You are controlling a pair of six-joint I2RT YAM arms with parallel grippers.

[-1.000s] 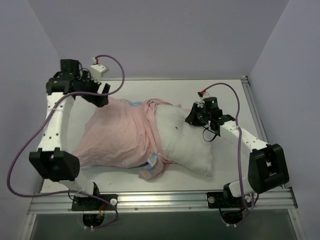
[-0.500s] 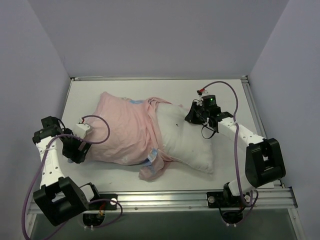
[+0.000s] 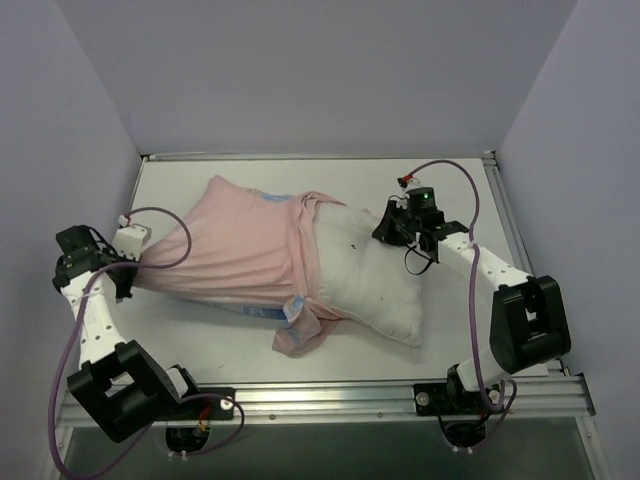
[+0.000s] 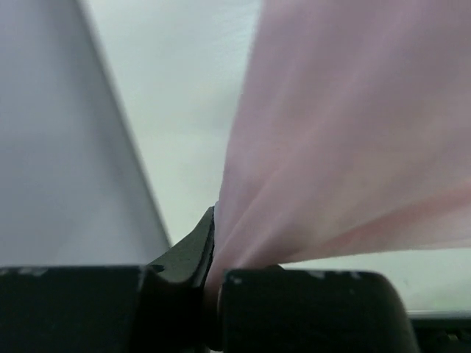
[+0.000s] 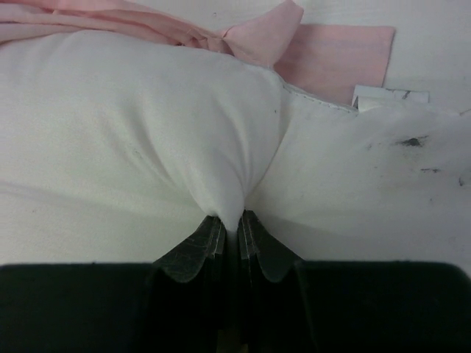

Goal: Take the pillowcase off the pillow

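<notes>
Left gripper (image 4: 212, 276) is clamped down on a bunched fold of the pillowcase (image 4: 338, 147). It's pink side out, and the cloth fans out of the jaws toward 1 o'clock on the left wrist cam. Right gripper (image 5: 230, 239) is pinched tight on a pucker of the pillow (image 5: 132, 140), with the white fabric drawn into a ridge between the fingers.

On the top cam, the left one is out at about 9 o'clock of the table (image 3: 175, 180), and the pillowcase is pulled taut into a cone toward it. The right one sits around 2 o'clock, on the pillow's far edge.

The case's open end is bunched across the middle, with a bit of blue print peeking out at the 6 and 12 o'clock hems. The bare white part of the pillow sticks out toward 4 o'clock. I can't tell how far the rest runs inside.

On the right wrist cam, a pink flap lies flat past the pillow at 1 o'clock, with a white label (image 5: 390, 95) just beside it.
</notes>
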